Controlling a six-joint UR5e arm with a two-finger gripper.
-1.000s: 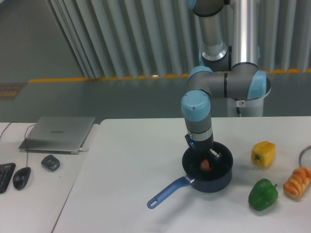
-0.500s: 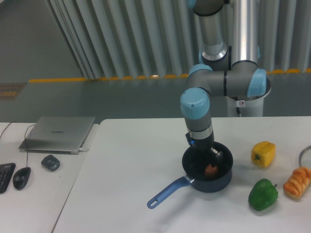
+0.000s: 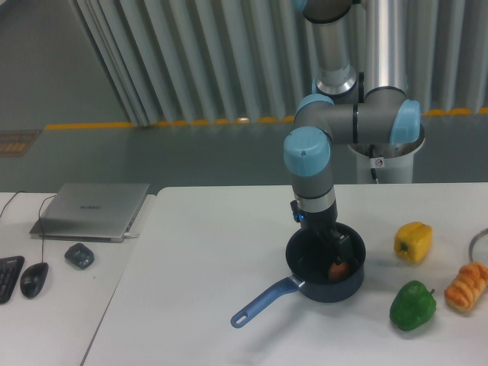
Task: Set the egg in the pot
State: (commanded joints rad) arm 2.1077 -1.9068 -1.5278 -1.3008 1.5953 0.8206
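1. Where the white table [image 3: 206, 259] runs nearest the camera, a green pepper [image 3: 412, 305] sits at the right, and beside it an orange ridged pastry [image 3: 467, 284] is close to the frame's right edge.
2. Just behind, the pot [image 3: 309, 284] stands on the table, its blue handle [image 3: 263, 303] reaching toward the front left.
3. Inside the pot, toward its right side, lies the egg [image 3: 338, 269]; only its upper part shows above the near wall.
4. Directly over the egg, the pincer [image 3: 339, 250] hangs above the pot; its dark fingers blend with the dark interior, so I cannot tell how wide they stand.
5. To the right, a yellow pepper [image 3: 412, 241] rests well apart from the pot.
6. On the left table, a laptop [image 3: 91, 210] lies closed, with a small grey object [image 3: 79, 255] and a mouse [image 3: 33, 279] nearer; a keyboard [image 3: 8, 276] is cut off at the edge.
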